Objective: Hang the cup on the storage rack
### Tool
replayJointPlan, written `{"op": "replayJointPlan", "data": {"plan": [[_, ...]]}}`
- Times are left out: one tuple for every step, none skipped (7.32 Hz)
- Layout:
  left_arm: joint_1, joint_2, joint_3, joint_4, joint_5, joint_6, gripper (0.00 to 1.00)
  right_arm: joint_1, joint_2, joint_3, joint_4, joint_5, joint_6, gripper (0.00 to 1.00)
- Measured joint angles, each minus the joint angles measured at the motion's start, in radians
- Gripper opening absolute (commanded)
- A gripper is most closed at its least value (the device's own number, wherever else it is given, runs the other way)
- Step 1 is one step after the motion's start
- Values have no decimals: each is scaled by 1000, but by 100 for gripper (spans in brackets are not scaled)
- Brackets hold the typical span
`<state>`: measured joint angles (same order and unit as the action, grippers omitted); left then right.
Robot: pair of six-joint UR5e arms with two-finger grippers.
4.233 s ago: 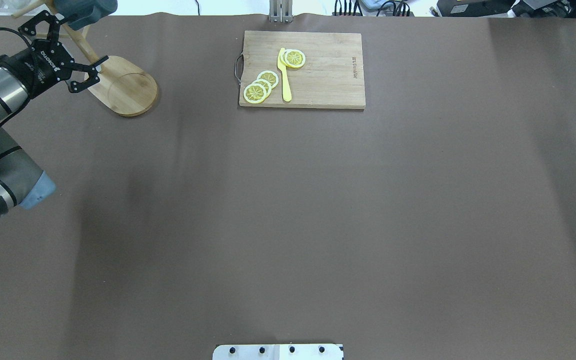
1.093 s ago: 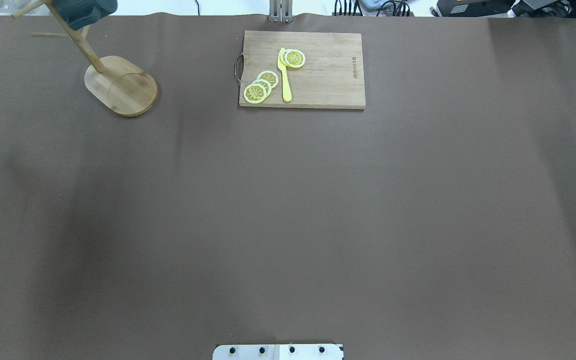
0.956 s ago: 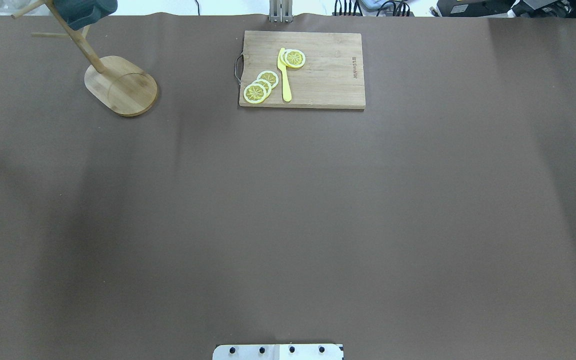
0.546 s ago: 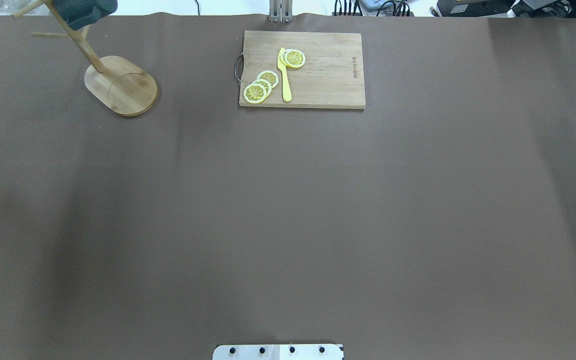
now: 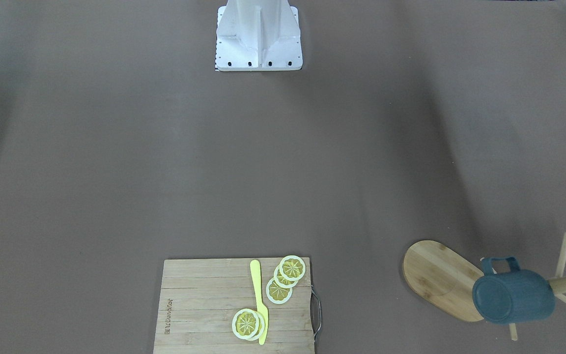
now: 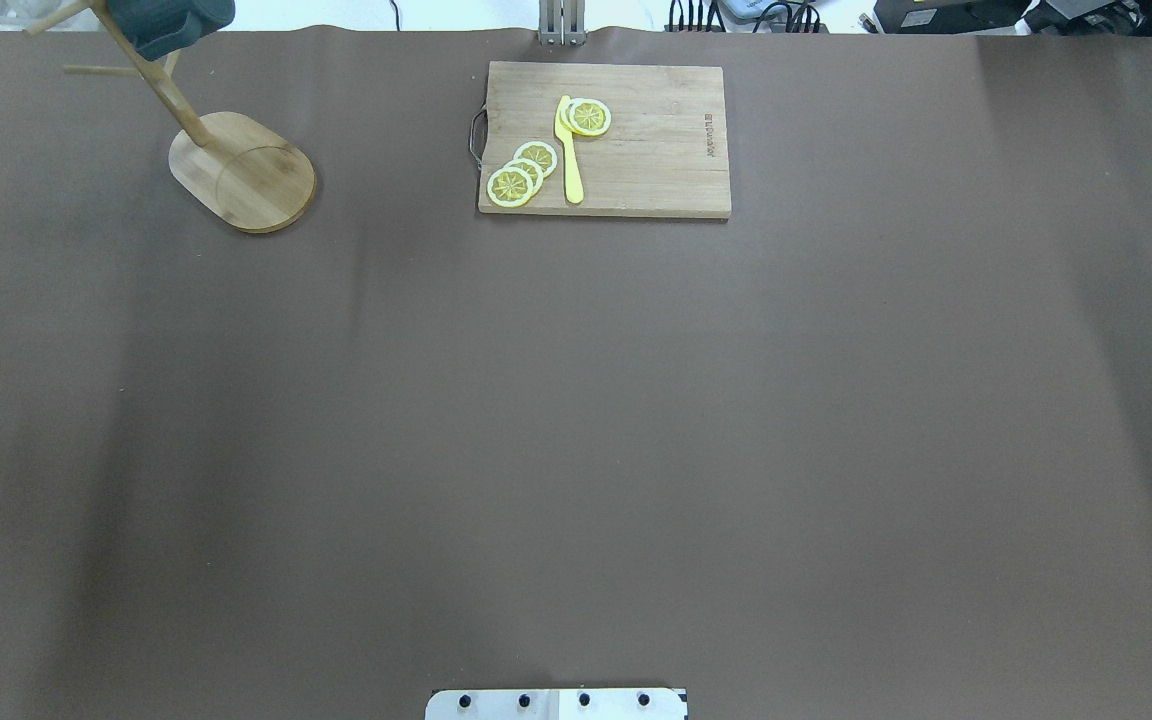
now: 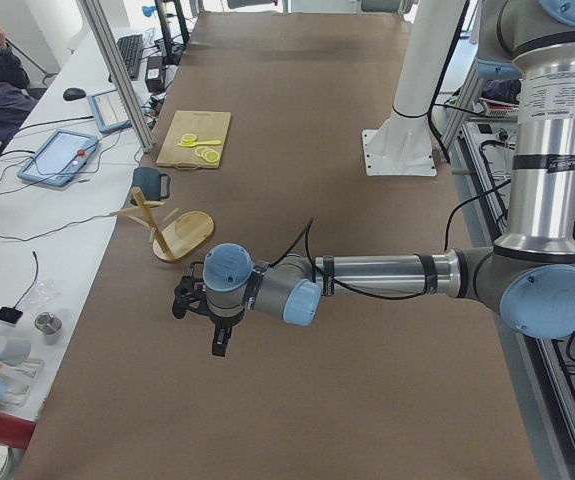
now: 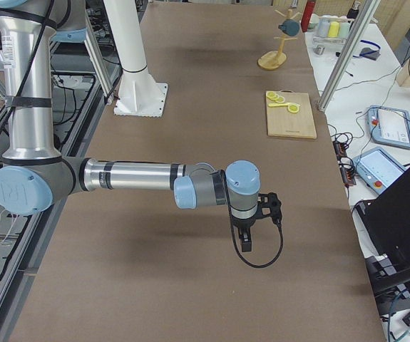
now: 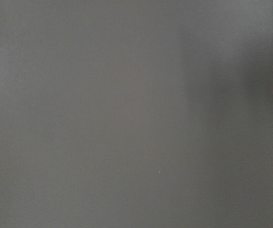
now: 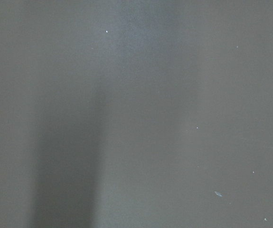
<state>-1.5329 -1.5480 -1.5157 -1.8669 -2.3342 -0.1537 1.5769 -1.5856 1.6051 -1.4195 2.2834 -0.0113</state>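
The dark slate-blue cup [image 5: 511, 297] hangs with its mouth over a peg of the bamboo storage rack [image 5: 435, 275] at the table's far left; both also show in the overhead view, cup [image 6: 168, 20] and rack [image 6: 246, 175]. No gripper touches them. My left gripper [image 7: 215, 335] shows only in the exterior left view, hovering over bare table short of the rack [image 7: 182, 235]. My right gripper [image 8: 249, 241] shows only in the exterior right view, over bare table. I cannot tell whether either is open or shut. Both wrist views show only brown table.
A wooden cutting board [image 6: 604, 138] with lemon slices [image 6: 521, 173] and a yellow knife [image 6: 569, 150] lies at the far middle. The robot's white base [image 5: 258, 34] stands at the near edge. Bottles and clutter sit on a side bench [image 7: 7, 350] past the table's left end.
The left gripper, open beside the rack 4.2 s ago, has pulled back out of the overhead view. The cup stays hanging on the rack. A faint shadow at the left drifted nearer.
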Motion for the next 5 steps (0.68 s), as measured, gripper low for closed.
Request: {"op": "replayJointPlan", "data": {"plan": [[1, 3, -12, 36, 13, 5, 100, 0, 1, 0, 0, -5, -5, 100], [1, 6, -28, 66, 18, 9, 100, 0, 0, 0, 0, -19, -8, 100], [3, 10, -42, 90, 19, 13, 100, 0, -3, 0, -2, -33, -9, 100], [6, 9, -62, 135, 19, 20, 100, -2, -4, -2, -8, -39, -10, 100], [10, 10, -88, 199, 22, 45, 100, -5, -6, -14, -11, -39, -10, 100]]}}
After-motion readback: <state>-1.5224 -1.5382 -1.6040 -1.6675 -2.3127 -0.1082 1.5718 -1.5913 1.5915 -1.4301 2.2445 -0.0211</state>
